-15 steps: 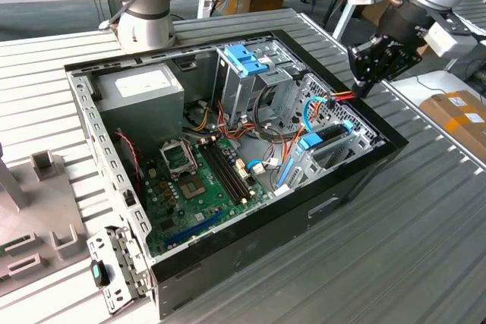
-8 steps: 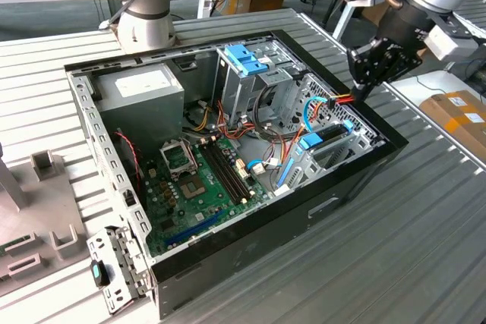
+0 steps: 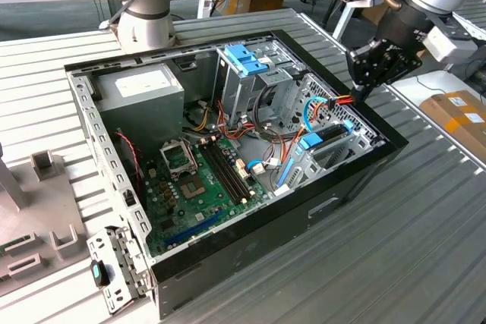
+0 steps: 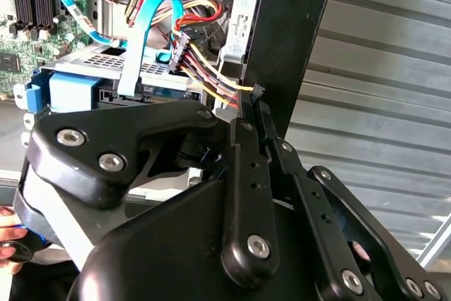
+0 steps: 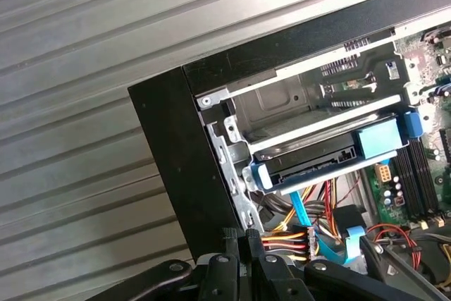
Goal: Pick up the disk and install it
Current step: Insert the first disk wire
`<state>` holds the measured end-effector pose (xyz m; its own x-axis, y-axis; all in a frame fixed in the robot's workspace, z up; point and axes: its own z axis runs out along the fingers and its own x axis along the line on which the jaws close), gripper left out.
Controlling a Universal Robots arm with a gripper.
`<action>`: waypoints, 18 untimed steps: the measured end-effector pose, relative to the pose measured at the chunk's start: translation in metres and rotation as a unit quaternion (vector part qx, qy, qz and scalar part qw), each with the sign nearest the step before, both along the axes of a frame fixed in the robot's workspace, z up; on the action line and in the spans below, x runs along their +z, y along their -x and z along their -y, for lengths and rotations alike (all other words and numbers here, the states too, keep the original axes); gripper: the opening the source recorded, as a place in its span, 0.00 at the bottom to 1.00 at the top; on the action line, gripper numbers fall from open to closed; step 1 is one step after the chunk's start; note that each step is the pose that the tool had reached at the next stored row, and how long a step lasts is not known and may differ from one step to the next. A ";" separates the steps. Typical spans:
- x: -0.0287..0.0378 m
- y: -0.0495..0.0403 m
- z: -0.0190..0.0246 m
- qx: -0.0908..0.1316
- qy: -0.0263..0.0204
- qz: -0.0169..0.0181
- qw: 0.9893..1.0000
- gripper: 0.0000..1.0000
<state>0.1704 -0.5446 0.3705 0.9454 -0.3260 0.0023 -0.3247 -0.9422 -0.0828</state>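
Disk (image 5: 313, 165) mostly hidden: it sat in a metal bay in the case (image 3: 357, 168) corner nearest the hand (image 3: 357, 99), with only its connector end and blue bracket showing and its label out of sight. Hand closed on the red and yellow wires, at the case wall. Case lay open on the table (image 3: 425, 263), holding motherboard (image 3: 197, 180) and power supply (image 3: 144, 89).
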 end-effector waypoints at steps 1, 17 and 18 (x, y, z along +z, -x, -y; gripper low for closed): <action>-0.0001 0.0001 0.0000 -0.006 0.000 0.000 1.000 0.16; -0.0001 0.0002 0.0005 -0.112 0.000 0.000 0.994 0.16; -0.0002 0.0002 0.0005 -0.120 0.000 0.000 0.993 0.16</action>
<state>0.1702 -0.5451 0.3703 0.8409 -0.5412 0.0022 -0.5392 -0.8381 -0.0830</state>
